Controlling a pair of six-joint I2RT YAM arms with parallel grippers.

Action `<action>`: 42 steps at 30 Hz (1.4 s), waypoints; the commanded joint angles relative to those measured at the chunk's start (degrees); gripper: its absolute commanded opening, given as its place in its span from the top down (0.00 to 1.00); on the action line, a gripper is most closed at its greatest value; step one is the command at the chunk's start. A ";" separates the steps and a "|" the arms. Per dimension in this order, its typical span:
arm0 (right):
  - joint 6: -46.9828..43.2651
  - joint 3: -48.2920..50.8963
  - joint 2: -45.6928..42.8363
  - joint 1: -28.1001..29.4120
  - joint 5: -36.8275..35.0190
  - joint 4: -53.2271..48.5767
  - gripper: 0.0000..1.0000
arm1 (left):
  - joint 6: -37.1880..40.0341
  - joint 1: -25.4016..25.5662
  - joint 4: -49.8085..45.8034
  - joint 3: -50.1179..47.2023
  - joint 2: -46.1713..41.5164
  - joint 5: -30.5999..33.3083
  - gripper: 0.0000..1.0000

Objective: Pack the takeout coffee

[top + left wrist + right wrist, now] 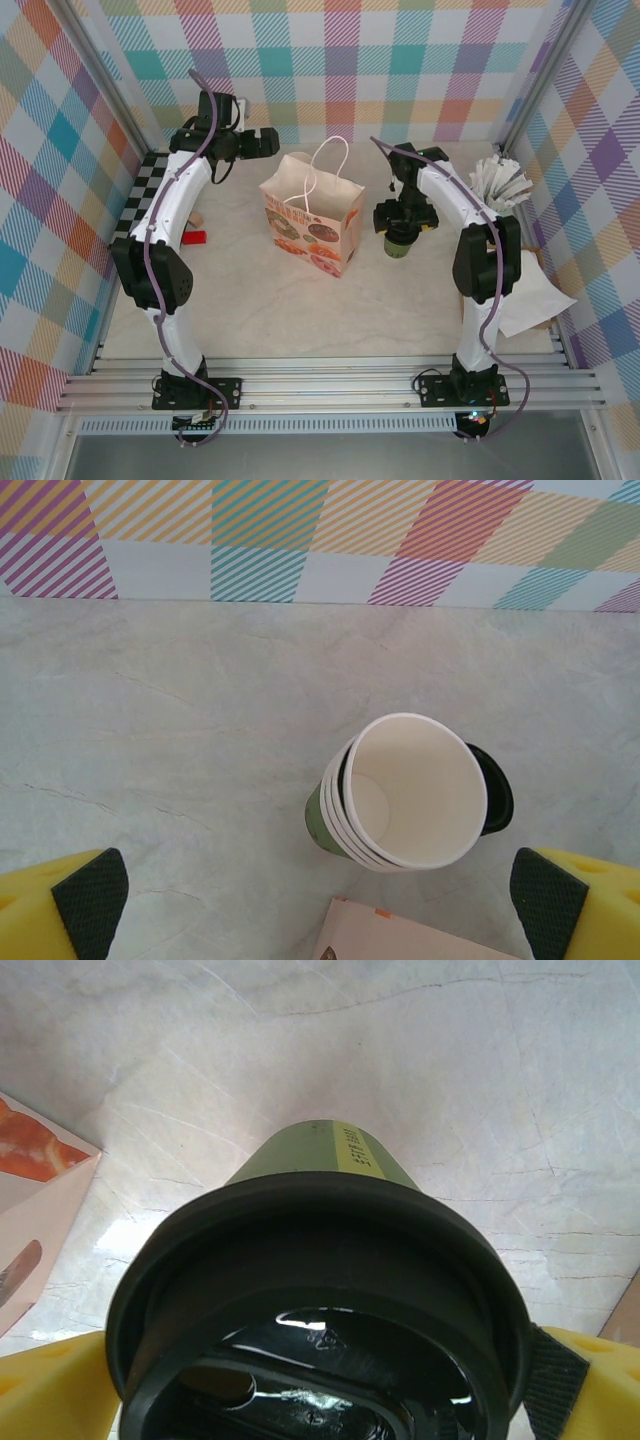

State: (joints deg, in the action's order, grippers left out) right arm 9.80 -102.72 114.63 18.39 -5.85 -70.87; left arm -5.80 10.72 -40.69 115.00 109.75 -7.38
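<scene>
one paper bag stands beside the takeout coffee, stacked cups nearby.

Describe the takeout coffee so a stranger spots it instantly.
Find the printed paper bag mid-table. Just right of it, under the right gripper, stands a dark-green paper cup. Its black lid sets it apart from the lidless cup stack.

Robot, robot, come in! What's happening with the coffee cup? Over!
Left gripper open, right gripper open astride the takeout coffee, lid on. Paper bag upright beside it, nothing between.
</scene>
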 commanded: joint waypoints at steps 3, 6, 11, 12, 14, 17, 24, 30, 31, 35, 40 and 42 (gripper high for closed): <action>0.74 -0.65 0.77 0.74 -2.15 -0.58 0.00 | 0.36 -0.84 -1.69 1.49 0.37 0.69 0.00; 0.74 0.20 0.52 0.89 -2.12 0.80 0.00 | 0.46 -0.79 -1.90 1.48 0.26 0.96 0.00; -0.04 2.10 0.09 0.98 -1.41 2.27 0.00 | 0.79 -0.82 -2.21 1.45 -0.07 1.24 0.00; -0.21 2.40 -0.01 1.03 -1.29 2.47 0.00 | 0.88 -0.78 -2.33 1.36 -0.13 1.30 0.00; -0.64 2.93 -0.27 1.03 -1.12 2.60 0.00 | 0.87 -0.79 -2.36 1.24 -0.15 1.20 0.00; -1.81 3.83 -0.85 0.99 -0.93 2.81 0.00 | 0.96 -0.74 -2.45 0.95 -0.33 1.11 0.00; -4.87 2.43 -0.25 1.01 0.10 0.08 0.01 | 1.22 -0.75 -2.39 1.00 -0.12 0.43 0.00; -5.41 -0.17 1.71 0.94 -0.71 -2.47 0.03 | 1.41 -0.78 -2.67 1.60 0.28 0.24 0.00; -5.37 -0.36 1.89 0.90 -1.06 -2.81 0.04 | 1.41 -0.79 -2.64 1.67 0.29 0.17 0.00; -5.58 -1.02 2.42 0.88 -1.58 -3.59 0.04 | 1.50 -0.77 -2.70 1.78 0.53 0.13 0.00; -5.54 -1.42 2.90 0.87 -2.02 -3.81 0.06 | 1.58 -0.77 -2.73 1.92 0.72 -0.02 0.00; -5.43 -1.48 2.97 0.90 -1.98 -3.75 0.07 | 1.58 -0.78 -2.85 2.00 0.80 -0.06 0.00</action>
State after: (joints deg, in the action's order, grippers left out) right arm 5.06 -102.50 116.68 18.92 -7.11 -72.77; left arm -5.08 10.72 -42.13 115.07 109.78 -6.85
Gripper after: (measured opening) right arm 0.936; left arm 0.997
